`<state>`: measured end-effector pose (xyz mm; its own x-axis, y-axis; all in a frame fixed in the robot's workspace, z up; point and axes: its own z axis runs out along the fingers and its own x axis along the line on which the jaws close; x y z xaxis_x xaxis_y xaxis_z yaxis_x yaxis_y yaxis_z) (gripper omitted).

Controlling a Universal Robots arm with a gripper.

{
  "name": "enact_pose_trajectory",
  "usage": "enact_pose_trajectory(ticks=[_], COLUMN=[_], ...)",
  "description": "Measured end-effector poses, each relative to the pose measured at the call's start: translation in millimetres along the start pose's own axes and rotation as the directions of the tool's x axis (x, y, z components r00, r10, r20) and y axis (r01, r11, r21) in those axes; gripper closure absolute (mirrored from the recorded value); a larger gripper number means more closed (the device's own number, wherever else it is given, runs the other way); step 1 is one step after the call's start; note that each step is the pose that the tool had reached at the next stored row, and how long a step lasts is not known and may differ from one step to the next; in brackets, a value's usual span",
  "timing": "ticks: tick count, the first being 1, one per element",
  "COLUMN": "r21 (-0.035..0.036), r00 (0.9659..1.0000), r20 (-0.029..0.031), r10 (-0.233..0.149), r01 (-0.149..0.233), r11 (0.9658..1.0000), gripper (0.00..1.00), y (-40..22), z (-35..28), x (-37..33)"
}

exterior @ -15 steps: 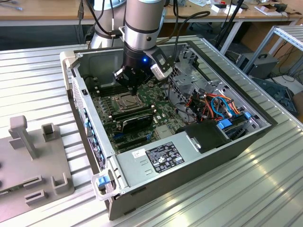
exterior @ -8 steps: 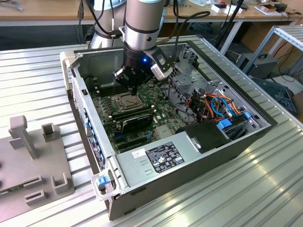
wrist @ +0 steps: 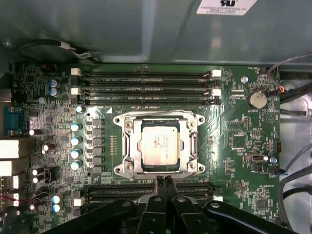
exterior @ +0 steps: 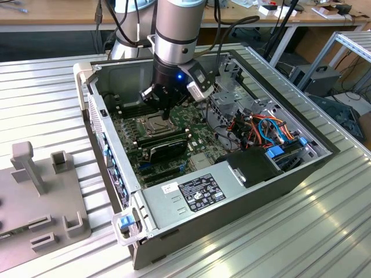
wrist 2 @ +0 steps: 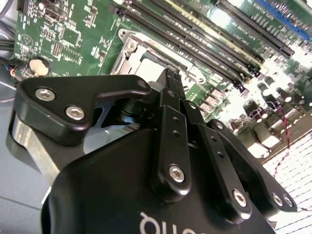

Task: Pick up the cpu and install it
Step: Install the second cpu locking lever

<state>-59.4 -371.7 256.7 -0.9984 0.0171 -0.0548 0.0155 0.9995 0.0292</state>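
The cpu [wrist: 158, 146] sits in the motherboard socket [wrist: 127, 146] inside the open computer case [exterior: 116, 174]. The gripper [wrist: 165, 181] hovers beside the socket, fingers [wrist: 160, 187] clenched together, grasping nothing.

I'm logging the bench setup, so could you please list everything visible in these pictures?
cpu: one, silver-grey, lying in the socket in the first wrist view.
socket: one, metal frame, middle of the motherboard.
motherboard: one, green, floor of the case.
memory slots: several, black, in rows on two sides of the socket.
coin battery: one, silver, near the board's edge.
computer case: one, dark grey, open, on the ribbed metal table.
power-supply box: one, grey, at the case's near side.
cables: a bundle, orange and blue, at the exterior view's right.
grey fixture: one, at the exterior view's left.
gripper: one, black, fingers together, just beside the socket.
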Motion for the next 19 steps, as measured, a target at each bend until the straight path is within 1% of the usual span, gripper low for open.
enact_pose_trajectory(ticks=[3,7,13,19], r21=[-0.0001,-0.0002,-0.0002,-0.0001], r00=[1.0,1.0,1.0,1.0], r20=[0.0002,0.0028,0.0031,0.0031], r10=[0.0,-0.002,-0.003,-0.004], r01=[0.0,0.002,0.003,0.004], r11=[1.0,1.0,1.0,1.0], gripper=[0.89,0.89,0.89,0.89], y=[-1.6,-2.0,-4.4,-4.7], z=[-0.1,-0.2,-0.5,2.2], x=[1.3,7.3,13.3,18.9])
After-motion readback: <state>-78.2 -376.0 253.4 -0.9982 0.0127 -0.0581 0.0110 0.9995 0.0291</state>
